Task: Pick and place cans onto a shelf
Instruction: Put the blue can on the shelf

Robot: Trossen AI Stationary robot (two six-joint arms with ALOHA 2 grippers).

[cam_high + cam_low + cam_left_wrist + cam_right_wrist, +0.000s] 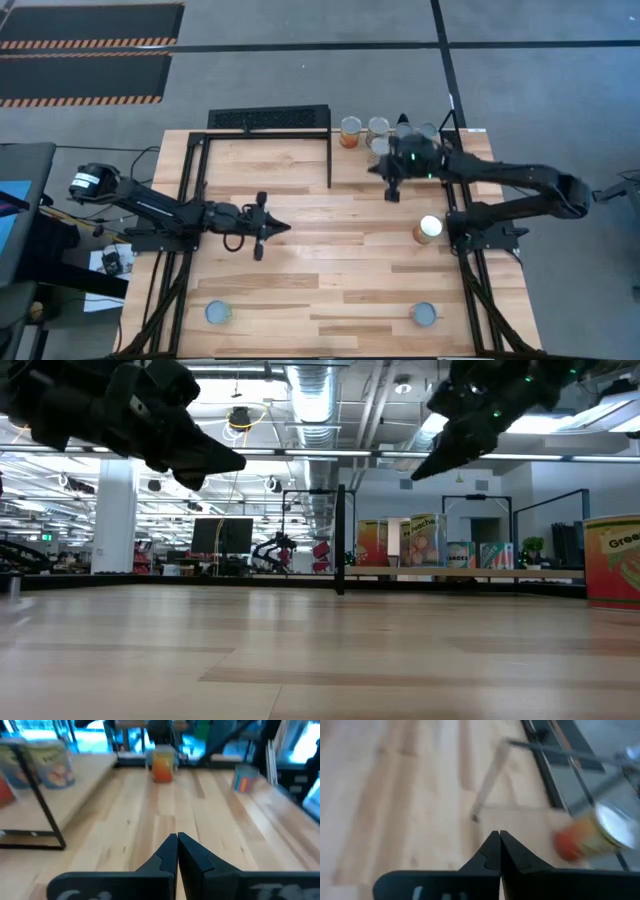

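both sets of jaws pressed together, holding nothing. two cans point(219, 313) point(424, 314) sit in the lower part of the high view. left gripper point(272, 227) hovers over mid table point(340, 250), left of centre. one can point(428, 229) stands at right. right gripper point(392, 190) hangs over the shelf point(405, 160) at upper right, where a cluster of cans point(351, 131) stands.

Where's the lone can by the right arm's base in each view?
High: lone can, right of centre, beside the right arm's base.
Low: right edge, cut off.
Left wrist: far off, straight ahead of the left claw.
Right wrist: not in it.
Shared landmark: shelf's black post.
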